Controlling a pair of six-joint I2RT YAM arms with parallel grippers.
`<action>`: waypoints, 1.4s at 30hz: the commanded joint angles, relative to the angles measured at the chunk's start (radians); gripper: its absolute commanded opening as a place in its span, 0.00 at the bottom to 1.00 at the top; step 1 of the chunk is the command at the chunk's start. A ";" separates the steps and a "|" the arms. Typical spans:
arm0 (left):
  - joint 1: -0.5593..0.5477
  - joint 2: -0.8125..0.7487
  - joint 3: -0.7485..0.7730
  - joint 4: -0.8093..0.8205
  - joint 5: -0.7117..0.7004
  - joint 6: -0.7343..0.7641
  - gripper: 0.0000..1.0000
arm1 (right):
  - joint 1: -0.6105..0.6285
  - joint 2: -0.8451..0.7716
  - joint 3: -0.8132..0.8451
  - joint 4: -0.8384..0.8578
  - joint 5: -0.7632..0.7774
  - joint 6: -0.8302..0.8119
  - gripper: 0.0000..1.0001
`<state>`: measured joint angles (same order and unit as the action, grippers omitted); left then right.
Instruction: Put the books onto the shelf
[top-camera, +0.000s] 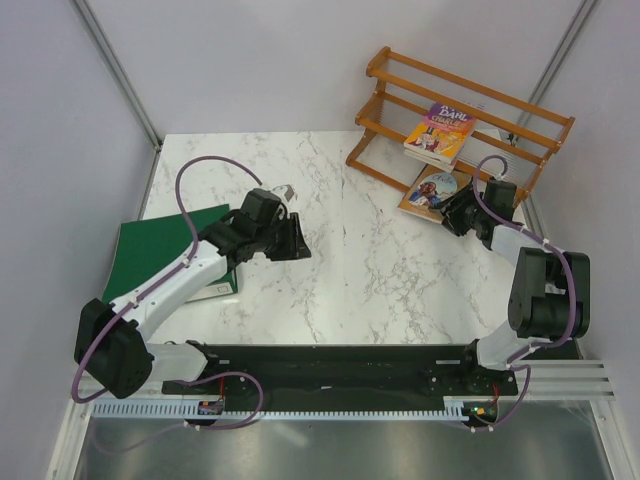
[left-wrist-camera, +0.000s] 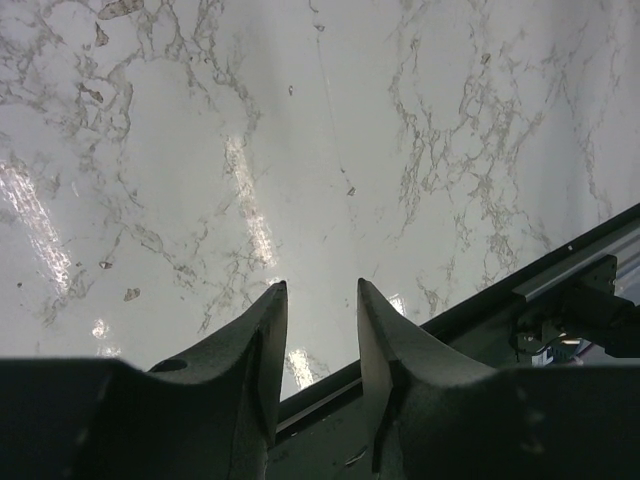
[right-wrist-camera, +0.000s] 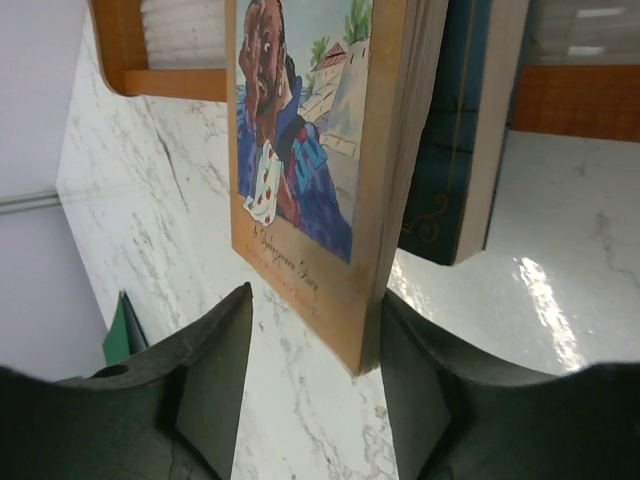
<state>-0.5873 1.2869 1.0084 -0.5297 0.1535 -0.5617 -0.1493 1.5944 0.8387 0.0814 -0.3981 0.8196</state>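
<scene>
The shelf (top-camera: 500, 110) stands at the table's back right. A purple-and-yellow book (top-camera: 438, 133) leans on its upper tier. A tan book with a round picture (top-camera: 428, 190) leans at the lower tier, and my right gripper (top-camera: 452, 208) is at its near edge. In the right wrist view the tan book's (right-wrist-camera: 300, 180) lower corner sits between the open jaws of that gripper (right-wrist-camera: 315, 295), close to the right finger and apart from the left one. A dark blue book (right-wrist-camera: 450, 150) stands behind it. My left gripper (top-camera: 295, 240) (left-wrist-camera: 320, 285) hangs open over bare marble, holding nothing.
A large green ring binder (top-camera: 160, 245) lies at the table's left edge under the left arm. The black base rail (top-camera: 330, 365) runs along the near edge. Grey walls close in behind and beside the shelf.
</scene>
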 joint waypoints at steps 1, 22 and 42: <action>-0.012 -0.018 -0.008 0.010 0.023 0.023 0.40 | -0.016 -0.042 0.028 -0.078 0.054 -0.040 0.62; -0.046 -0.023 -0.067 0.023 0.008 -0.003 0.39 | 0.127 -0.367 0.123 -0.480 0.301 -0.399 0.00; -0.055 -0.021 -0.103 0.023 -0.002 -0.006 0.39 | 0.433 0.102 0.442 -0.694 0.557 -0.553 0.00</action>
<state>-0.6365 1.2869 0.9119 -0.5251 0.1593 -0.5629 0.2741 1.6711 1.2125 -0.5915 0.0696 0.2821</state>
